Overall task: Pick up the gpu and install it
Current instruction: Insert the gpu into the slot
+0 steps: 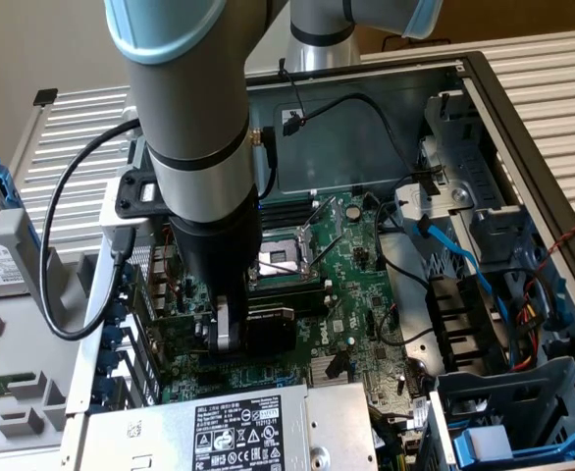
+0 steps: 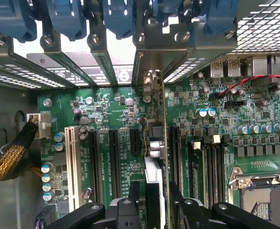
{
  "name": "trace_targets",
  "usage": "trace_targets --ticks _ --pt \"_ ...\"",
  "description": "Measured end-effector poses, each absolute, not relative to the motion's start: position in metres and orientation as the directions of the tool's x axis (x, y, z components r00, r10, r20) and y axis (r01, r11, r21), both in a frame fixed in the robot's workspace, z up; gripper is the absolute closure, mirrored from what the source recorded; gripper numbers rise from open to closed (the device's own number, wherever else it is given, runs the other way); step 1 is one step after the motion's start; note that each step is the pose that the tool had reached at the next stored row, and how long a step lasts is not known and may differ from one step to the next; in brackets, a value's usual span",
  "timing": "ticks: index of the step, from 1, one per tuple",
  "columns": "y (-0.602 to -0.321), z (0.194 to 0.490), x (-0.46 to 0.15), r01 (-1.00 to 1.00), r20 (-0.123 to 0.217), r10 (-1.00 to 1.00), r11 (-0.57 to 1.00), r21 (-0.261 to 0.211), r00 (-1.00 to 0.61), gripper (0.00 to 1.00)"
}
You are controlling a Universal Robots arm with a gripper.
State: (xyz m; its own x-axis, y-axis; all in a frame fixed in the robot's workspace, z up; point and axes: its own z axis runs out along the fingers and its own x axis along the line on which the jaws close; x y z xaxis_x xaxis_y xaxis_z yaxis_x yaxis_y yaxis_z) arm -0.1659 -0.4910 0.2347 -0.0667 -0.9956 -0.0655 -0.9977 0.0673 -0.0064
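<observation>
Inside the open computer case [image 1: 523, 128], over the motherboard [image 2: 106, 119], jaws clamping the gpu [image 2: 154, 191] edge-on, lining its lower edge with 1 expansion slot [image 2: 174, 157].

1 gpu [image 2: 155, 191] | 1 gripper [image 2: 154, 210] | 1 mobo [image 2: 254, 109] | 1 PSU [image 1: 238, 432] | 1 CPU socket [image 1: 286, 257]

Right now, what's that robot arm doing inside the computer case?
The arm has reached down into the open case, over the motherboard. Its pincer is shut on the gpu, held edge-on among the expansion slots, with its metal bracket toward the rear slot openings. In the exterior view the card's black shroud sits just below the wrist. Whether the card is fully seated cannot be told.
</observation>
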Motion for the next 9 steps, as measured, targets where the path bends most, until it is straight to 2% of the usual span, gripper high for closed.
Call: trace_targets --ticks 3,5,6,7,9 --pt "-0.4910 0.2348 -0.1659 -0.998 -0.065 -0.996 0.067 -0.006 -0.067 0.64" --pt "-0.4910 0.2348 -0.1659 -0.998 -0.066 -0.996 0.067 -0.006 -0.067 0.56" --pt "-0.4910 0.2352 -0.1659 -0.998 -0.065 -0.996 0.067 -0.006 -0.067 0.56" --pt "-0.4910 0.2357 -0.1659 -0.998 -0.065 -0.996 0.067 -0.006 -0.067 0.50" --pt "-0.4910 0.2375 -0.1659 -0.998 -0.065 -0.996 0.067 -0.006 -0.067 0.50"
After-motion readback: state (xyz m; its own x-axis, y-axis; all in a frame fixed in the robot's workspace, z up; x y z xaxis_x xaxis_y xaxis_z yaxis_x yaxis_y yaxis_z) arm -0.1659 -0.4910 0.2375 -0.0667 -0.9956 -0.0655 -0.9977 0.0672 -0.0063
